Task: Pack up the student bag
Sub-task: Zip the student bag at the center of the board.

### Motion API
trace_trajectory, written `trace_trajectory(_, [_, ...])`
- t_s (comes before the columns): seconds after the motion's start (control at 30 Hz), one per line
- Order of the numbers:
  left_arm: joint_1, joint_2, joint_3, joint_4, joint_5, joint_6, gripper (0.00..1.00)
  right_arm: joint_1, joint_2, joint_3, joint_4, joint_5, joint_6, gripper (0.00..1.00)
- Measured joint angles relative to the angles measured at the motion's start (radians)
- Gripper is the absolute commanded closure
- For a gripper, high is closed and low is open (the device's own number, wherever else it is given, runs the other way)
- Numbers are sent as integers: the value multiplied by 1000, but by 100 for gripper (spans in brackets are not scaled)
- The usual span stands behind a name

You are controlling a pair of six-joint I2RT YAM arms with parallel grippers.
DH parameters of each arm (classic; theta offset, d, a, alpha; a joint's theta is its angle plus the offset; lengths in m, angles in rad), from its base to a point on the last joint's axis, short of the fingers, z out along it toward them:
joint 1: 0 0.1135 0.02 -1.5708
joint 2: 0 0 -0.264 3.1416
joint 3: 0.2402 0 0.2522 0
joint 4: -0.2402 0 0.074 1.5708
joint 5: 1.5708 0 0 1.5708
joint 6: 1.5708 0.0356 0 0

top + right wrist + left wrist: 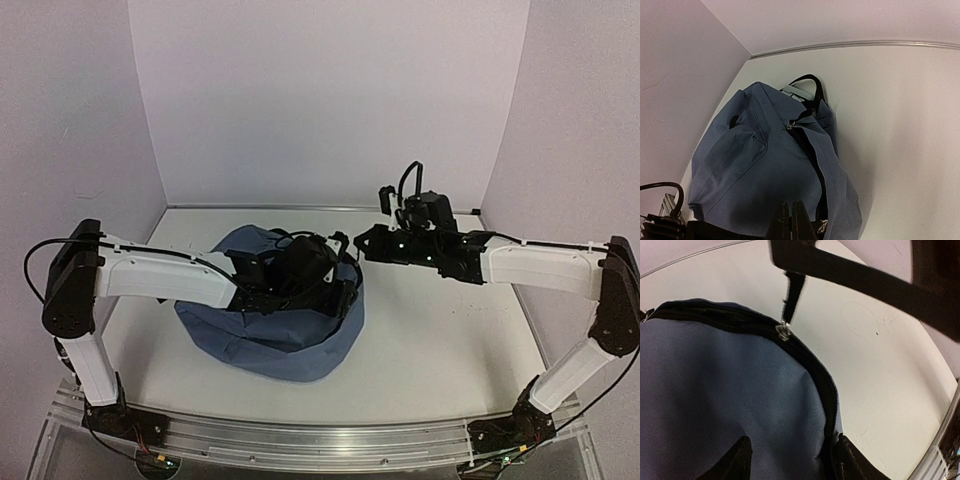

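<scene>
The slate-blue student bag [265,335] lies slumped at the middle of the white table [450,330]. Its black zipper edge [820,375] is parted. My left gripper [340,285] is open over the bag's top. In the left wrist view it [792,460] straddles the bag's blue fabric [725,390], one fingertip [852,460] touching the zipper edge. My right gripper [362,243] is at the bag's far right edge with its jaws together [791,212]. A taut black pull strap [794,292] runs from it down to the metal zipper slider [784,331].
Pale walls close the table in at the back and both sides, with the left wall [675,90] close to the bag. A black carry handle [810,82] sticks out at the bag's far end. A second slider [789,125] sits further along the zipper.
</scene>
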Motion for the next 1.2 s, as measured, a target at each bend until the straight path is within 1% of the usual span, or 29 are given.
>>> trace_trajectory(0.03, [0, 12, 7, 1, -18, 5, 57, 0, -2, -5, 0, 0, 1, 100])
trace_trajectory(0.07, [0, 22, 16, 1, -38, 8, 58, 0, -4, -9, 0, 0, 1, 100])
trace_trajectory(0.17, [-4, 40, 47, 4, -79, 22, 61, 0, -15, -19, 0, 0, 4, 100])
trace_trajectory(0.27, [-4, 47, 69, 12, -98, 33, 67, 0, -23, -22, 0, 0, 4, 100])
trace_trajectory(0.37, [-3, 52, 82, 25, -103, 48, 68, 0, -25, -22, 0, 1, 4, 100])
trace_trajectory(0.4, [-3, 56, 84, 28, -102, 52, 67, 0, -25, -22, 0, 1, 4, 100])
trace_trajectory(0.5, [-3, 70, 87, 33, -97, 62, 57, 0, -25, -22, 0, 1, 4, 100])
trace_trajectory(0.57, [-2, 82, 87, 34, -91, 65, 52, 0, -25, -22, 0, 1, 4, 100])
trace_trajectory(0.83, [2, 111, 99, 31, -70, 50, 41, 0, -25, -23, -3, 8, 4, 100])
trace_trajectory(1.2, [5, 109, 74, 82, -50, -16, 35, 1, -25, -23, -5, 16, 4, 100])
